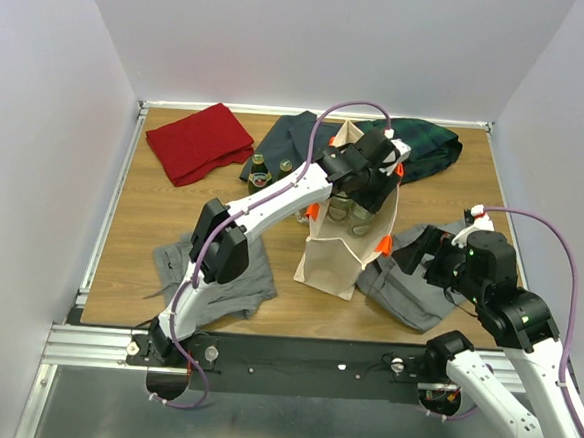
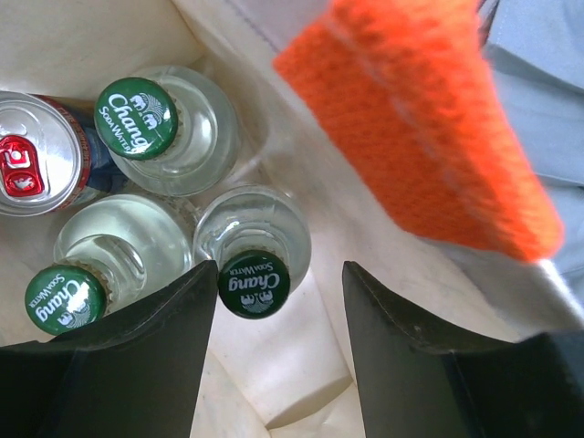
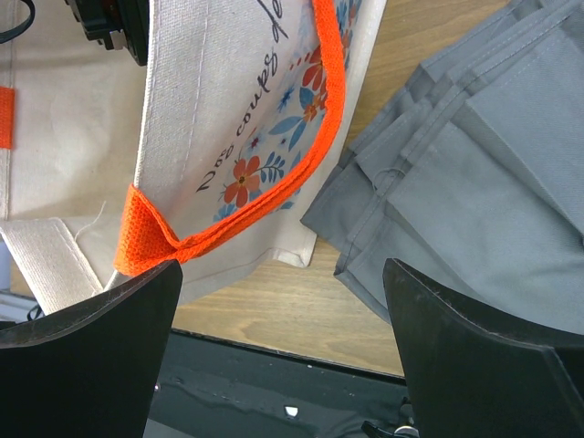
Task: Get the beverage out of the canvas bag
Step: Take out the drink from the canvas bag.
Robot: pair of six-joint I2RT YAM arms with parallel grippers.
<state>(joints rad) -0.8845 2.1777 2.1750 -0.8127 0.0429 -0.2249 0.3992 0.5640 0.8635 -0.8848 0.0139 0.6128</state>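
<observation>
A clear glass soda-water bottle [image 2: 251,228], green crimped cap [image 2: 254,284], stands in the stiff beige canvas bag [image 1: 331,257] on the wooden counter [image 1: 152,209]. The left jaws straddle its cap, parted, gripping nothing: they should clench the slick neck, then lift past the woven orange handle [image 2: 429,119]. The right jaws gape, empty.
</observation>
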